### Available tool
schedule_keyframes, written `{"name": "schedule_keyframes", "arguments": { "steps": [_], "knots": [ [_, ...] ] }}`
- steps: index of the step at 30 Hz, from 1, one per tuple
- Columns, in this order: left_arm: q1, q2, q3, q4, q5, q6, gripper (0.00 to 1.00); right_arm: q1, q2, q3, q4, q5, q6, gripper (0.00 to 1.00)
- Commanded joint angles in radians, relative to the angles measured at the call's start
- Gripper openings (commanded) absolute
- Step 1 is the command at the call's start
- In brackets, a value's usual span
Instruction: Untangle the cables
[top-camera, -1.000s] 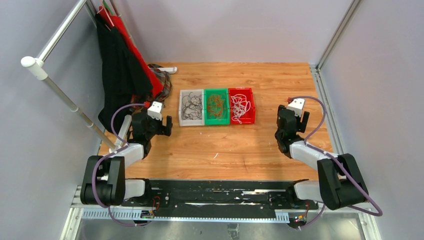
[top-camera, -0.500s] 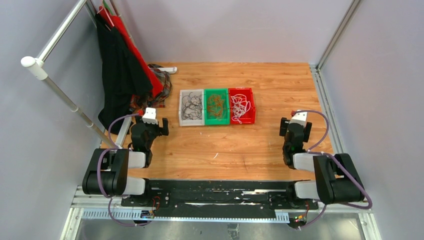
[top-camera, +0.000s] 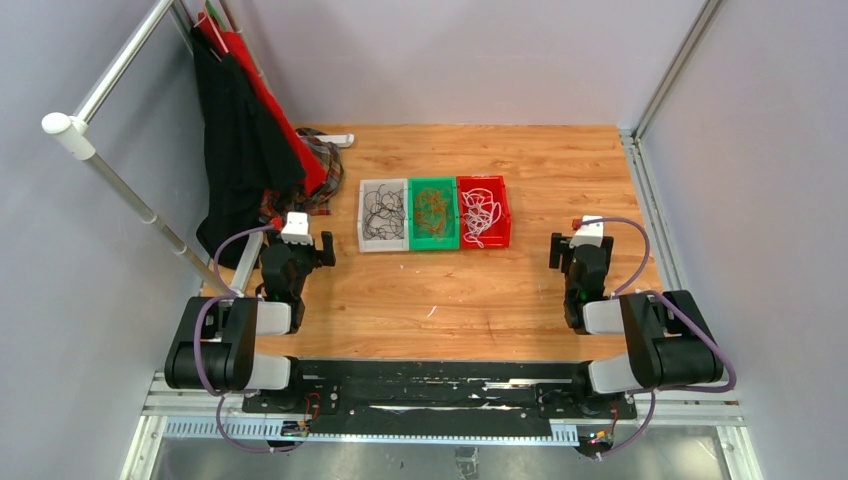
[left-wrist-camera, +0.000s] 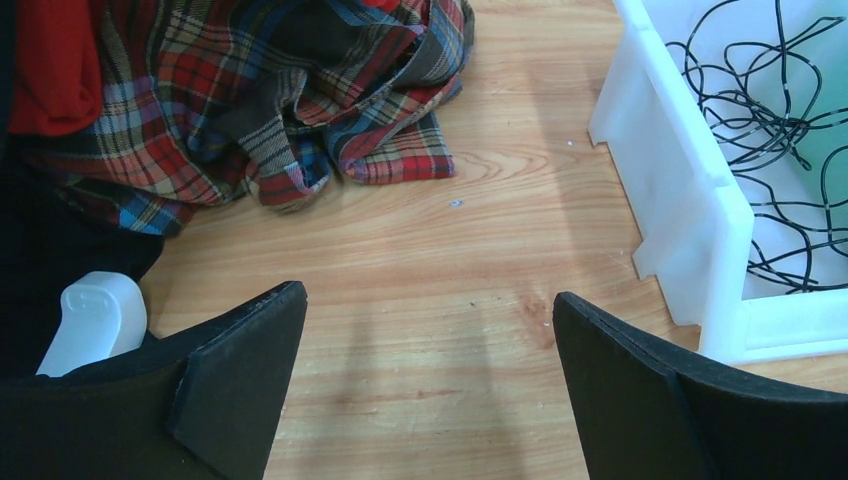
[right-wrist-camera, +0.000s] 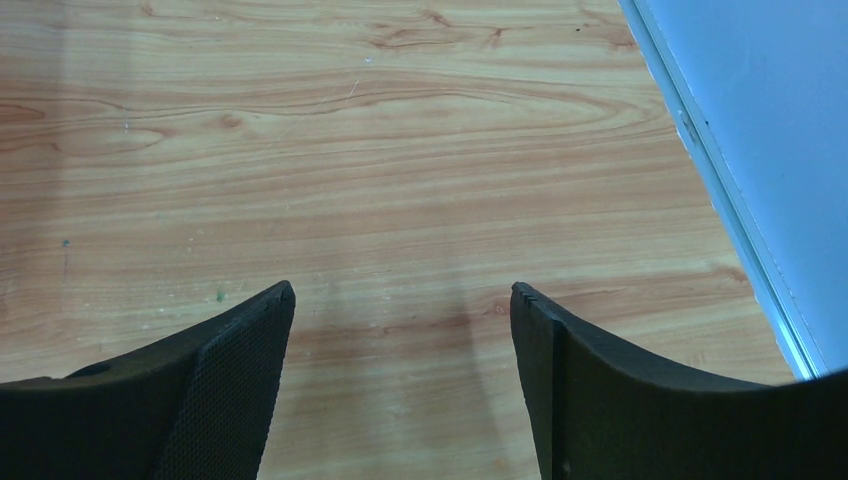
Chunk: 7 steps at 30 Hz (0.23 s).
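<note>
The cables lie sorted in three bins side by side at the table's middle: black cables (top-camera: 383, 212) in a white bin (top-camera: 363, 215), orange cables (top-camera: 433, 210) in a green bin (top-camera: 433, 243), and white cables (top-camera: 481, 212) in a red bin (top-camera: 505, 212). My left gripper (top-camera: 297, 244) sits low, left of the bins, open and empty. In the left wrist view, the gripper (left-wrist-camera: 428, 300) spans bare wood, with the white bin (left-wrist-camera: 690, 170) and black cables (left-wrist-camera: 765, 125) at the right. My right gripper (top-camera: 581, 248) (right-wrist-camera: 402, 292) is open over bare wood, right of the bins.
Black and red garments (top-camera: 240, 140) hang from a rail at the left. A plaid cloth (left-wrist-camera: 300, 110) lies bunched on the table ahead of the left gripper. A white foot of the clothes rack lies at the back. The right wall's metal edge (right-wrist-camera: 720, 190) runs close to the right gripper.
Both arms have moved only a little. The left gripper drew slightly left and away from the bins, the right one straightened. Both stayed open and empty.
</note>
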Motion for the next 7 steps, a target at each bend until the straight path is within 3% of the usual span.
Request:
{"name": "schedule_keyframes", "arguments": {
  "steps": [1, 7],
  "knots": [
    [0.004, 0.001, 0.014, 0.05, -0.023, -0.003, 0.98, -0.016, 0.002, 0.009, 0.048, -0.013, -0.017, 0.79],
    [0.005, 0.001, 0.014, 0.05, -0.024, -0.004, 0.98, -0.027, 0.002, 0.012, 0.043, -0.037, -0.015, 0.79]
  ]
}}
